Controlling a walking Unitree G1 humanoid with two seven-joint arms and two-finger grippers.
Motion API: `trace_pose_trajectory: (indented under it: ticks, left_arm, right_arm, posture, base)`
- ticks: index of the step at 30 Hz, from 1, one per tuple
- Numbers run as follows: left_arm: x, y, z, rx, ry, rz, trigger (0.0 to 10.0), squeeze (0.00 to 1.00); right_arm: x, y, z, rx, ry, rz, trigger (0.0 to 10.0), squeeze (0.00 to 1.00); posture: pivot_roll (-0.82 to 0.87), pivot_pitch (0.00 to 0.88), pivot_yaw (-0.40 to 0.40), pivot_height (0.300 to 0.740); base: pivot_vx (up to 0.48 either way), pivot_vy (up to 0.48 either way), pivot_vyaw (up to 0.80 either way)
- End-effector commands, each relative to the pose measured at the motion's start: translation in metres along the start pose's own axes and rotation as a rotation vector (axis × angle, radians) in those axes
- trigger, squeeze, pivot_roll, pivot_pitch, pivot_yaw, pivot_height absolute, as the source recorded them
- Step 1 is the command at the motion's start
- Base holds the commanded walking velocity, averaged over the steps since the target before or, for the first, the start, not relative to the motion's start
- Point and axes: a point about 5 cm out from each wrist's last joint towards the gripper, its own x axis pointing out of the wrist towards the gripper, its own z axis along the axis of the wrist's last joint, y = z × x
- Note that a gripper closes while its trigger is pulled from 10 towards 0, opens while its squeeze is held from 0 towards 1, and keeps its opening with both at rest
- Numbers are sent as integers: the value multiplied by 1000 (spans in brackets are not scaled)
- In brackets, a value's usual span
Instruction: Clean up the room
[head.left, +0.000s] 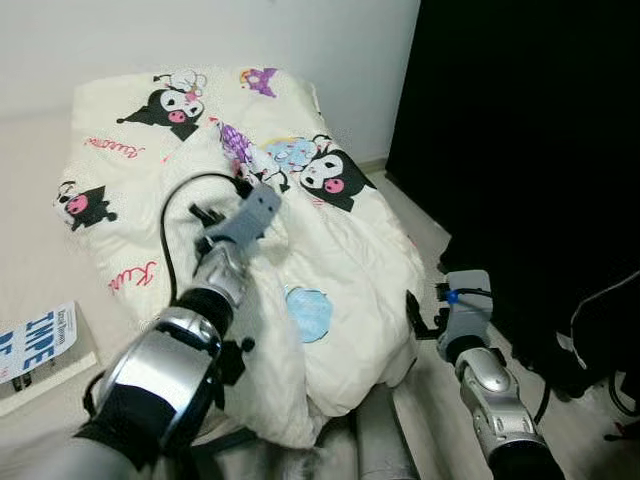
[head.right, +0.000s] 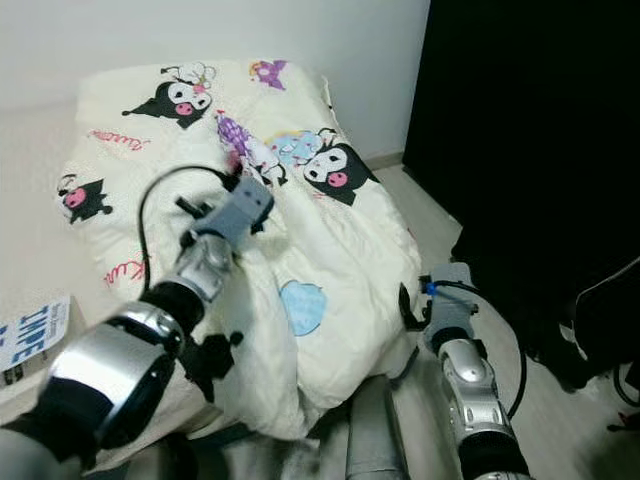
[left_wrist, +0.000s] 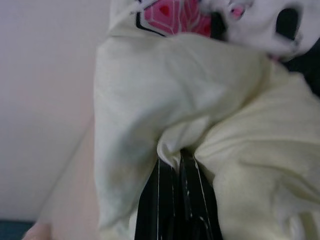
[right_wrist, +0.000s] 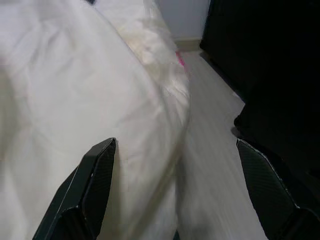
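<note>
A cream duvet (head.left: 345, 255) printed with black-and-pink cartoon figures lies bunched over the bed, one edge hanging off the near right side. My left gripper (left_wrist: 176, 159) reaches into the middle of it and is shut on a raised fold of the fabric; its fingertips are buried in the cloth. My right gripper (right_wrist: 176, 142) stands open low beside the bed's right edge, with the duvet's hanging side (right_wrist: 75, 90) close to one finger (right_wrist: 97, 175) and nothing between its fingers.
A blue-and-white book (head.left: 35, 345) lies on the bare mattress at the near left. A large black mass (head.left: 520, 150) stands along the right, with dark cables (head.left: 600, 300) at its foot. A narrow strip of pale floor (head.left: 425, 225) runs between it and the bed.
</note>
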Motion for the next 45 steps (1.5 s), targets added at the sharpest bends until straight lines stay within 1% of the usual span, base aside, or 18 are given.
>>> trace_pose_trajectory:
  ticks: [1, 2, 3, 6, 8, 10, 11, 12, 14, 15, 20, 22, 23, 26, 29, 39, 41, 45]
  left_arm:
    - [9, 19, -36, 232, 64, -8, 0, 0]
    - [9, 19, -36, 232, 64, -8, 0, 0]
    - [12, 27, -56, 328, 117, -41, 0, 0]
    - [12, 32, -74, 407, 168, -76, 0, 0]
    - [6, 34, -109, 523, 281, -195, 0, 0]
    - [6, 34, -109, 523, 281, -195, 0, 0]
    - [2, 37, -126, 575, 334, -248, 0, 0]
    - [2, 37, -126, 575, 334, -248, 0, 0]
    - [-2, 44, -140, 596, 392, -283, 0, 0]
    - [-2, 49, -153, 649, 472, -339, 0, 0]
    - [-20, 64, -170, 710, 617, -462, 0, 0]
    - [-32, 78, -185, 739, 728, -588, 0, 0]
    - [-32, 78, -185, 739, 728, -588, 0, 0]
    - [-40, 96, -204, 792, 821, -753, 0, 0]
    - [-41, 101, -209, 791, 839, -786, 0, 0]
    - [-44, 142, -221, 635, 871, -867, 0, 0]
    - [-53, 158, -233, 554, 767, -999, 0, 0]
    - [-59, 162, -238, 536, 710, -1070, 0, 0]
  right_arm:
    - [0, 6, -3, -11, 20, 31, 10000, 0]
    - [0, 6, -3, -11, 20, 31, 10000, 0]
    - [1, 8, -3, -13, 24, 40, 10000, 0]
    - [1, 9, -4, -13, 27, 48, 10000, 0]
    - [2, 12, -4, -14, 32, 61, 10000, 0]
    - [2, 12, -4, -14, 32, 61, 10000, 0]
    - [2, 13, -4, -13, 34, 66, 10000, 0]
    - [2, 13, -4, -13, 34, 66, 10000, 0]
    - [3, 14, -5, -12, 36, 71, 10000, 0]
    - [3, 15, -5, -10, 39, 75, 10000, 0]
    - [4, 18, -6, -8, 45, 86, 10000, 0]
    - [4, 20, -6, -6, 48, 93, 10000, 0]
    - [4, 20, -6, -6, 48, 93, 10000, 0]
    - [5, 21, -8, -4, 55, 101, 10000, 0]
    - [5, 22, -8, -3, 56, 104, 10000, 0]
    - [5, 25, -11, 1, 73, 122, 10000, 0]
    - [6, 28, -13, 2, 82, 140, 10000, 0]
    - [7, 30, -12, -2, 87, 152, 10000, 0]
  posture:
    - [-225, 138, 12, 481]
    - [-225, 138, 12, 481]
    - [-221, 139, 10, 481]
    - [-215, 141, 6, 481]
    - [-200, 144, 5, 481]
    - [-200, 144, 5, 481]
    - [-194, 145, 4, 481]
    - [-194, 145, 4, 481]
    - [-180, 148, 0, 481]
    - [-171, 149, 1, 481]
    - [-160, 152, 4, 481]
    - [-154, 154, 5, 481]
    - [-154, 154, 5, 481]
    - [-141, 155, 7, 481]
    - [-138, 156, 8, 481]
    - [-106, 159, -3, 481]
    - [-86, 162, -20, 481]
    - [-79, 163, -29, 481]
  base:
    - [0, 0, 0]
    - [0, 0, 0]
    - [0, 0, 0]
    - [0, 0, 0]
    - [0, 0, 0]
    - [0, 0, 0]
    - [0, 0, 0]
    - [0, 0, 0]
    - [0, 0, 0]
    - [0, 0, 0]
    - [0, 0, 0]
    - [0, 0, 0]
    - [0, 0, 0]
    - [0, 0, 0]
    - [0, 0, 0]
    - [0, 0, 0]
    - [0, 0, 0]
    - [0, 0, 0]
